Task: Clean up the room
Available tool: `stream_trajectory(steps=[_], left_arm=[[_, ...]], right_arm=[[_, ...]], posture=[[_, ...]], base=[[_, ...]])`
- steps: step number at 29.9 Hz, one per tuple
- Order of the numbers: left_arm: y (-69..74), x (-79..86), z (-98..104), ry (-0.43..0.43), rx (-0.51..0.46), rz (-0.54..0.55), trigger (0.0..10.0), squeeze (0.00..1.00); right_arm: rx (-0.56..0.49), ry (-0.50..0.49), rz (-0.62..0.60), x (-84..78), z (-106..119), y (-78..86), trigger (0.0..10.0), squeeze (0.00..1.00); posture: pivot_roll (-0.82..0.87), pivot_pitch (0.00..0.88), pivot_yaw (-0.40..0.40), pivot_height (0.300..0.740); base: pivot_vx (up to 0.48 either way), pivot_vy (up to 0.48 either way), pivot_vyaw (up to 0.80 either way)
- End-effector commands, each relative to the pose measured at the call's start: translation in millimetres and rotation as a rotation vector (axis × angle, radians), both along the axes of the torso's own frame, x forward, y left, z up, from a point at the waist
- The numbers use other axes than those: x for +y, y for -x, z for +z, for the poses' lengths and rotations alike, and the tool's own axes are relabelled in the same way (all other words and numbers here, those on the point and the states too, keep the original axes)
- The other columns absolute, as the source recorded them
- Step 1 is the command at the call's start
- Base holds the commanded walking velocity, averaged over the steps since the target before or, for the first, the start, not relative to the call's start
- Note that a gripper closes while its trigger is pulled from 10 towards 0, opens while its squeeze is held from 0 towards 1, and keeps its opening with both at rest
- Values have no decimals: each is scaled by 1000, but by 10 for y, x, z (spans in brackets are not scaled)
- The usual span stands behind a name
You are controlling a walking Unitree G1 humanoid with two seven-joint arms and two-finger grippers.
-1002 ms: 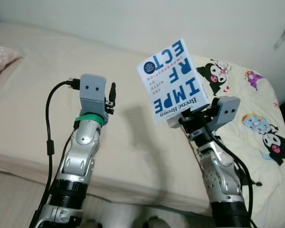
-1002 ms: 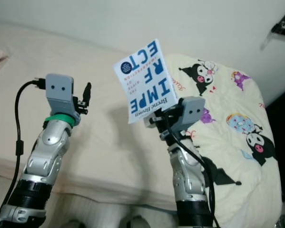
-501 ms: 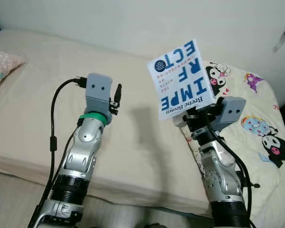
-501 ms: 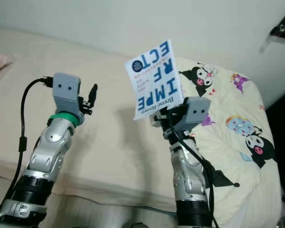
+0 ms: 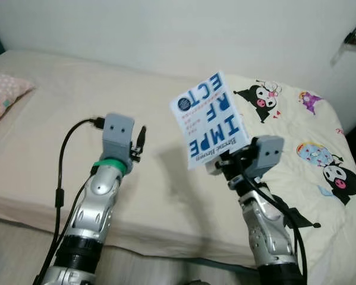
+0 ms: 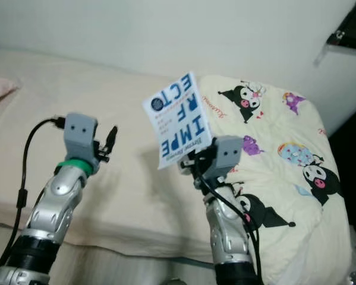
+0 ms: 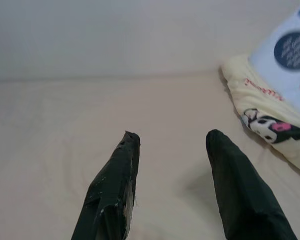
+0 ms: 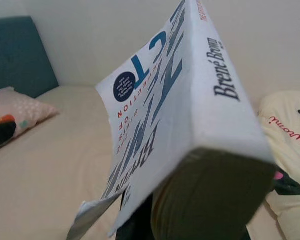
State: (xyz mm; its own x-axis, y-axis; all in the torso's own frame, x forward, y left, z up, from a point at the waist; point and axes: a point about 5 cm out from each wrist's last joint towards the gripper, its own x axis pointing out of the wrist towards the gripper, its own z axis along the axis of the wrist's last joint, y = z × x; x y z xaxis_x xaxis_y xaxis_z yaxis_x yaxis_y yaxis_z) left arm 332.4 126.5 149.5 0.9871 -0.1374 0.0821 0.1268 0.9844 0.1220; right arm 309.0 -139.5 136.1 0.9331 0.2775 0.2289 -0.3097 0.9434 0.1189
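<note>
A white paperback book (image 5: 210, 122) with big blue letters stands tilted in the air above the bed (image 5: 59, 113), and my right gripper (image 5: 220, 163) is shut on its lower edge. In the right wrist view the book (image 8: 160, 100) rises at a slant from the fingers. My left gripper (image 5: 140, 138) is raised to the left of the book, open, with nothing between its fingers (image 7: 114, 185); beige sheet lies under it.
A cream quilt (image 5: 296, 119) printed with cartoon characters covers the bed's right part. A pink patterned pillow (image 5: 2, 95) lies at the far left. A white wall (image 5: 166, 29) runs behind the bed, and a teal headboard (image 8: 19, 55) stands at its left end.
The camera has shifted, so the whole scene sits differently. The book stays in my right gripper, now leaning a little more to the left. The left gripper keeps its raised pose.
</note>
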Motion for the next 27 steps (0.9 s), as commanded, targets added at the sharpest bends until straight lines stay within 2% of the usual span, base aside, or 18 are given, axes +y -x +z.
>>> stream_trajectory(steps=[1,8,14,27], left_arm=[[-3,-28,-2,-7,-4,-3,10000,0],[-46,-60,41,-11,-15,-24,10000,0],[-38,-131,21,-8,7,-50,10000,0],[-28,-170,24,-12,0,-48,10000,0]], right_arm=[[-27,17,-33,-20,51,-45,10000,0],[-49,50,-65,-12,88,-84,10000,0],[-45,58,-48,-7,46,-44,10000,0],[-56,59,-19,51,53,-54,10000,0]], posture=[[-79,1,7,740],[-94,0,18,740],[-94,0,19,740],[-88,7,19,740]], base=[[0,0,800],[0,0,800],[0,0,800],[0,0,798]])
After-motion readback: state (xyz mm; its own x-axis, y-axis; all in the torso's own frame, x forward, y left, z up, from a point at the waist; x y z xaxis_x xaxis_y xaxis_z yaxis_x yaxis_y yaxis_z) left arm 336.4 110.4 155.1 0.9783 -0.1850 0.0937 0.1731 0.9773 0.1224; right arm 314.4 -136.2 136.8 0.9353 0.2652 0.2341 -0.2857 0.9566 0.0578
